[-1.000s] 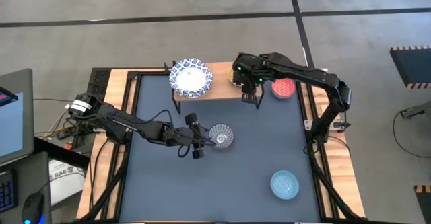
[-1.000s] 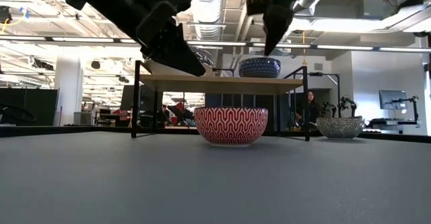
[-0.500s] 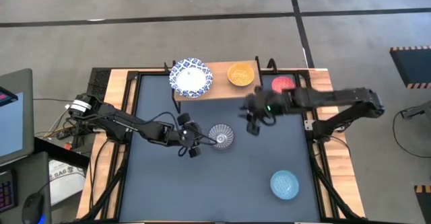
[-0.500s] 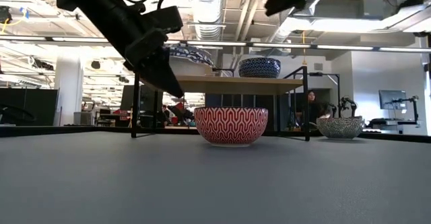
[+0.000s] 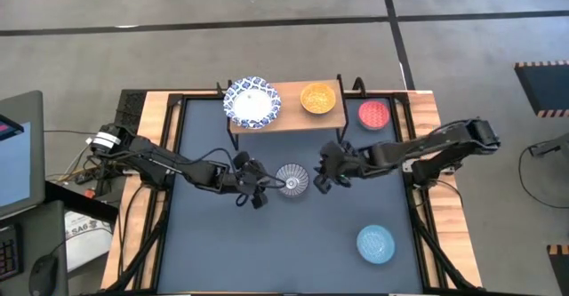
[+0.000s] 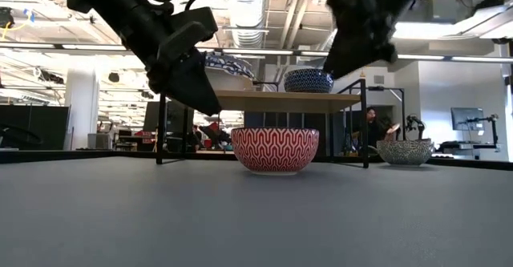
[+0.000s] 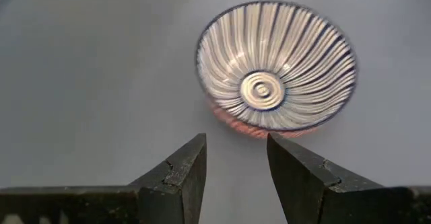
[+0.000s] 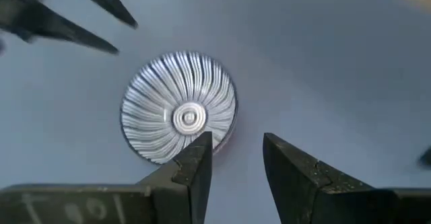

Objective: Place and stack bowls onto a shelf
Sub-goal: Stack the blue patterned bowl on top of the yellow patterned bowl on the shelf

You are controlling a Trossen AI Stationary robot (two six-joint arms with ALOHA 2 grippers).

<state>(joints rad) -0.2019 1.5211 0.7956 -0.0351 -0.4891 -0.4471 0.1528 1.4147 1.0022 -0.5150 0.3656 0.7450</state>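
A bowl striped white inside and red-patterned outside (image 5: pixel 292 179) (image 6: pixel 275 150) stands on its base mid-table. My left gripper (image 5: pixel 260 181) (image 7: pixel 236 157) is open just to its left. My right gripper (image 5: pixel 324 172) (image 8: pixel 237 153) is open just to its right, and its wrist view looks down into the bowl (image 8: pixel 178 108). The light-wood shelf (image 5: pixel 289 118) at the far edge carries a wide white blue-rimmed bowl (image 5: pixel 252 103) and a yellow-orange bowl (image 5: pixel 317 98). A red bowl (image 5: pixel 374 114) sits on the table right of the shelf. A light-blue bowl (image 5: pixel 375 243) sits near the table's near right corner.
The shelf's black legs (image 6: pixel 163 119) stand just behind the centre bowl. Dark tabletop lies open on the near left side (image 5: pixel 222 252). Black frame rails (image 5: pixel 413 198) run along the table's edges. People and equipment show in the room beyond the table.
My right gripper has left the shelf by the yellow-orange bowl, swung toward the near edge, and come down beside the centre bowl. My left gripper has sunk a little on the bowl's left. No bowl has moved.
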